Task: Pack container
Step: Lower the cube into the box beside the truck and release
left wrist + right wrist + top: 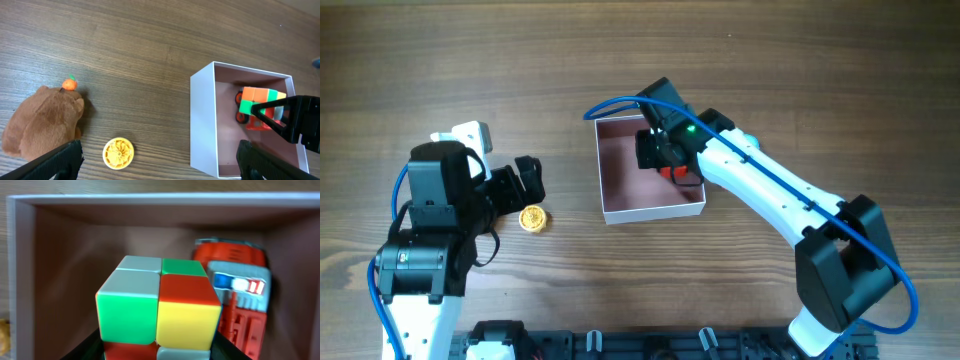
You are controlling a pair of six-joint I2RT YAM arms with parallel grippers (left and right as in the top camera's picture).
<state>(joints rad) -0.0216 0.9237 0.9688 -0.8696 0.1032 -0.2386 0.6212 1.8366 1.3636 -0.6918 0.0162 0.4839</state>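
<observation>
The right jaws are closed on a multicoloured puzzle cube (160, 307), holding it inside the container (620, 185) just beside a red toy vehicle (242, 295). The container stands near the centre of the bench (620, 60). The left jaws are spread wide and empty, near a yellow disc (118, 152) and a brown plush toy (42, 117).

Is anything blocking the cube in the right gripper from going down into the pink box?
Nothing visible. The cube in the right gripper is already inside the container walls; the red toy truck sits beside it.
</observation>
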